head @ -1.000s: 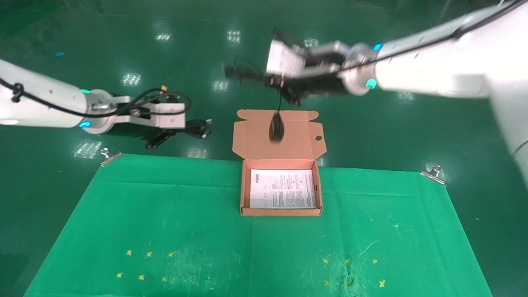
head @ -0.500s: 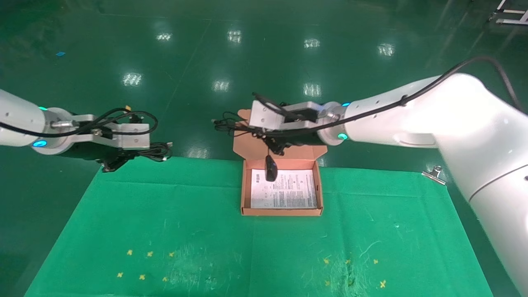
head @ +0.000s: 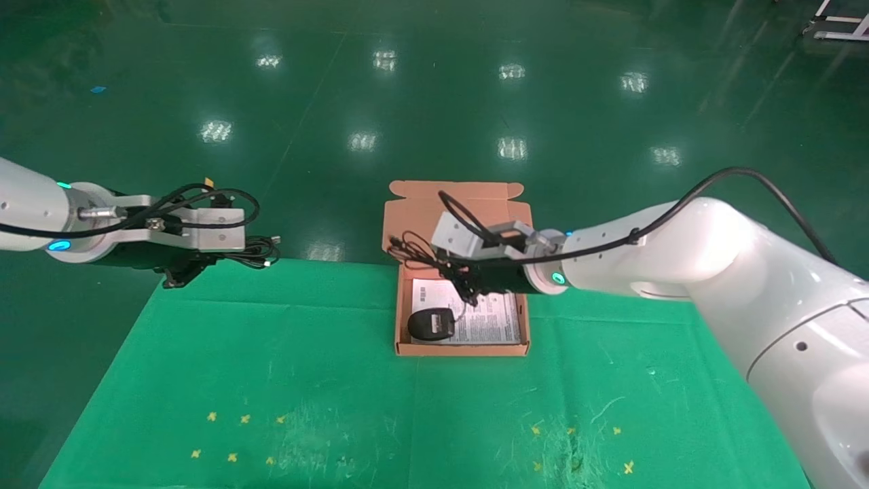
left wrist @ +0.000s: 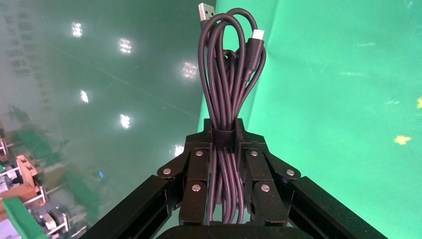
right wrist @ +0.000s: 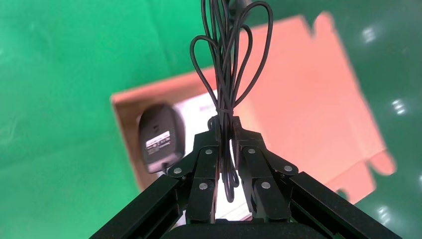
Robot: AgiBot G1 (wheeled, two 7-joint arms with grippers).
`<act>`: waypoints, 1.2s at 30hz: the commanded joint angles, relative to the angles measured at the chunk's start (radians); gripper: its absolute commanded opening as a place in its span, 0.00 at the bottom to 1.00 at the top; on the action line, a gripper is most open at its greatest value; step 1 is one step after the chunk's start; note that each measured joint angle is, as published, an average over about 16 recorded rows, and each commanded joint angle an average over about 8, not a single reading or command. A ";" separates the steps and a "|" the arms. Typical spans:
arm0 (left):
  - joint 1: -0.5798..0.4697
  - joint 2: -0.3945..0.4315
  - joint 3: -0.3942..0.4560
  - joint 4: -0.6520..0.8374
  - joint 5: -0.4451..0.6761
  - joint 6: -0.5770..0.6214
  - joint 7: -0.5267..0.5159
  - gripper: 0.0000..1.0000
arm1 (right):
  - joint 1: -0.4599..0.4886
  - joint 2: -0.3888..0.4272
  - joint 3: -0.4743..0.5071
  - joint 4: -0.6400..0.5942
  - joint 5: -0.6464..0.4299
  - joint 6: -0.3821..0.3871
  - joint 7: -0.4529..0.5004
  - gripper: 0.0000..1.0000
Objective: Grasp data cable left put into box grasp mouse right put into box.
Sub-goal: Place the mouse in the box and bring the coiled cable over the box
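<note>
The salmon box (head: 461,350) stands open on the green cloth, its lid (head: 407,224) lying flat behind it and a white sheet (head: 492,319) inside. My right gripper (head: 468,288) is low over the box and shut on the looped thin cord (right wrist: 226,74) of the mouse. The black mouse (head: 432,324) lies in the box's front left corner with its grey label (right wrist: 158,138) facing up. My left gripper (head: 217,257) hovers at the cloth's far left corner. It is shut on the thick black data cable (left wrist: 226,84), whose silver plug (left wrist: 205,11) sticks out past the fingertips.
The green cloth (head: 271,353) covers the table and is held by metal clips at its far corners (head: 182,258) (head: 713,284). Small yellow crosses (head: 234,456) mark the near part. Shiny green floor lies beyond.
My right gripper came down and toward me, carrying the mouse by its cord from above the lid into the box, where it now lies. My left gripper moved to the left with the cable.
</note>
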 commanded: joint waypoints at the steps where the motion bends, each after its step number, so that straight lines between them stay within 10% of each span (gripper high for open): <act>1: 0.001 -0.002 0.000 -0.006 0.003 0.001 -0.005 0.00 | -0.002 0.000 -0.026 -0.018 0.010 0.011 0.021 0.37; 7: 0.003 0.000 0.000 -0.013 0.003 0.000 -0.007 0.00 | 0.000 0.010 -0.055 -0.015 0.022 0.027 0.021 1.00; 17: 0.047 0.133 -0.010 0.157 -0.034 -0.167 0.090 0.00 | 0.001 0.047 -0.073 0.017 0.024 0.043 0.038 1.00; 36: 0.178 0.476 -0.074 0.632 -0.356 -0.574 0.620 0.00 | 0.065 0.326 -0.046 0.088 0.009 0.052 0.023 1.00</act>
